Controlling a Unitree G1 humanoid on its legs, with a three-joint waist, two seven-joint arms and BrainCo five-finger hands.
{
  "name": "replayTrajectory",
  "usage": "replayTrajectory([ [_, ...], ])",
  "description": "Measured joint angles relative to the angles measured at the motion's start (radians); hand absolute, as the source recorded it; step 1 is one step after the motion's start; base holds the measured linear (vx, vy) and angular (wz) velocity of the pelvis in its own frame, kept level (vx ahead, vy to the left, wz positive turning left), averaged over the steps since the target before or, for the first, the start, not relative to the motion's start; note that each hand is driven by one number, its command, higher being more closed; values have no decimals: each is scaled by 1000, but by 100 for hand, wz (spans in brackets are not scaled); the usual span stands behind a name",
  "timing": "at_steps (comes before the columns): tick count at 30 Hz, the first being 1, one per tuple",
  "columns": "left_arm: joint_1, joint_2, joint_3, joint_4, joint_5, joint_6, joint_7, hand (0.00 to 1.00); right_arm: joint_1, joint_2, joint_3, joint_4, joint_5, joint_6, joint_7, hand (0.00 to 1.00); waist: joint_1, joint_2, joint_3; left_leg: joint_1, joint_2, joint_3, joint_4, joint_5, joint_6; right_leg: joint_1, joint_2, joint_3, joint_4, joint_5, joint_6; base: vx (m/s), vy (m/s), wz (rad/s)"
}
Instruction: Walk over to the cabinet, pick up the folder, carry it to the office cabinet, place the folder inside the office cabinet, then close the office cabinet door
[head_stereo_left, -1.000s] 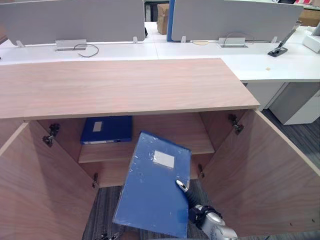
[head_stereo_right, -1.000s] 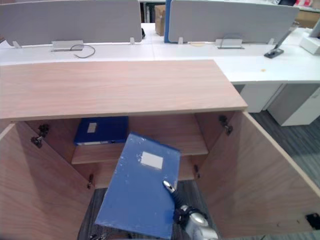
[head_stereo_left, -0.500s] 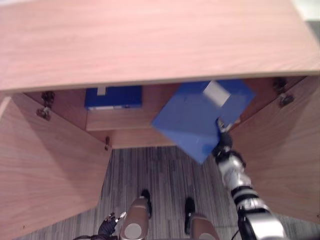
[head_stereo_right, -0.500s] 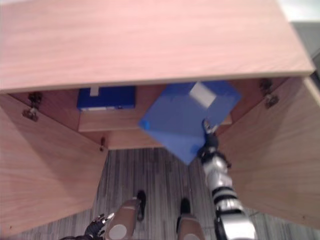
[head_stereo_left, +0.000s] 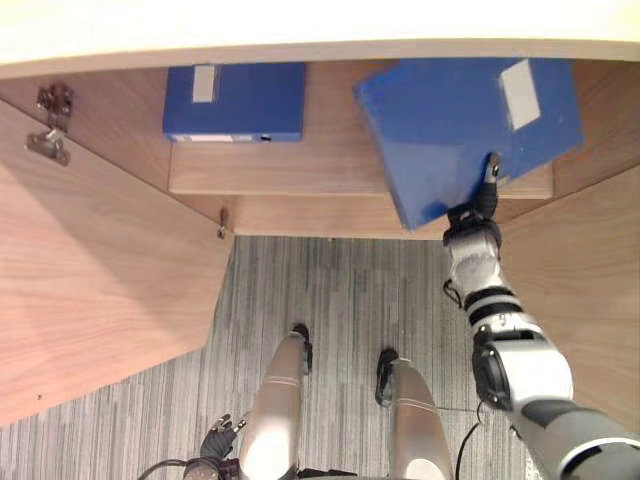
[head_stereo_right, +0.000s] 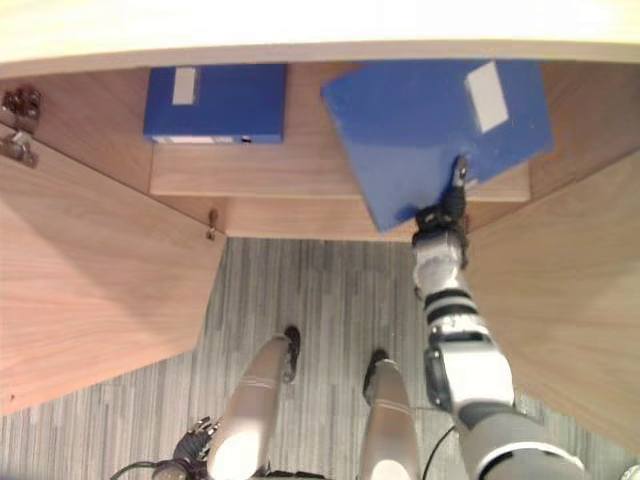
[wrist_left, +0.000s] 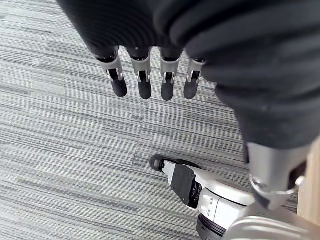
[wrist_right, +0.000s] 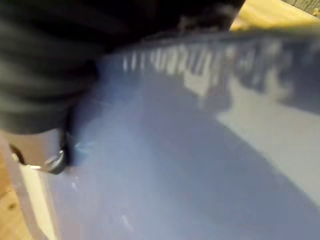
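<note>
Folder (head_stereo_left: 440, 110), white label (head_stereo_left: 520, 92), pinched in right robot hand (head_stereo_left: 478, 212), left robot hand (wrist_left: 144, 80) relaxed

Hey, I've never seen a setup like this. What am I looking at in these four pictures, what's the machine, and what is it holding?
This is a two-legged humanoid robot. The two wide pictures come from the camera pair in its head, looking down. The other two come from cameras on its wrists. In front stands a light wooden cabinet with both doors open. On its shelf lies a dark blue box folder. The right robot hand pinches a second blue folder with a white label and holds it askew over that shelf; its wrist view shows the blue cover up close. The left robot hand hangs open over grey striped carpet, holding nothing.
</note>
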Motion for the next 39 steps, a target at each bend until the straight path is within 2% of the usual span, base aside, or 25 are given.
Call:
replayTrajectory([
  [4,0,3,-23,-28,-35,6,11,0,-122,-58,131,73,40,1,-49,100,17,5,20,-34,-11,-23,-2,7,-8,-15,-14,-36,9,-14,-11,38,-26,30],
  [5,0,3,-38,-41,-43,9,17,0,-161,-77,184,94,64,2,-66,100,21,15,28,-45,-17,-37,-2,9,-9,-18,-22,-60,19,-18,-13,37,-37,38],
  [8,1,7,-54,-64,-52,10,27,0,-222,-109,242,110,118,1,-99,100,38,15,29,-76,-23,-52,-15,16,-13,-46,-29,-86,36,-19,-16,33,-42,34],
  [13,6,15,-77,-87,-62,10,38,0,-250,-123,311,155,152,-6,-142,100,48,13,36,-78,-34,-66,-53,30,-16,-48,-31,-99,43,-19,-16,45,-47,27],
  [16,10,21,-90,-108,-77,9,47,0,-252,-132,345,159,152,-10,-151,100,43,13,37,-77,-32,-75,-70,40,-18,-48,-31,-117,43,-19,-16,10,-58,12],
  [23,11,23,-92,-184,-99,-13,69,0,-314,-154,333,139,172,-53,-188,100,38,15,45,-147,-32,-105,-108,114,-39,-118,-32,-142,55,-19,-17,-86,-66,18],
  [27,11,18,-94,-199,-112,-15,83,0,-349,-202,248,115,175,-65,-216,100,47,21,58,-199,-38,-111,-116,149,-57,-171,-40,-155,86,-39,-53,-163,-42,23],
  [29,11,17,-94,-202,-112,-15,87,0,-371,-206,173,94,192,-95,-233,100,51,21,59,-229,-49,-115,-114,168,-60,-206,-54,-161,105,-49,-69,-158,-13,19],
  [33,11,16,-94,-202,-112,-14,91,0,-402,-250,89,71,214,-152,-268,100,53,21,60,-267,-52,-115,-91,179,-59,-240,-61,-164,134,-52,-74,-93,38,4],
  [39,10,17,-94,-201,-112,-14,102,0,-401,-258,61,60,214,-166,-294,100,36,20,61,-284,-61,-111,-85,186,-56,-261,-71,-159,147,-52,-74,-14,65,1],
])
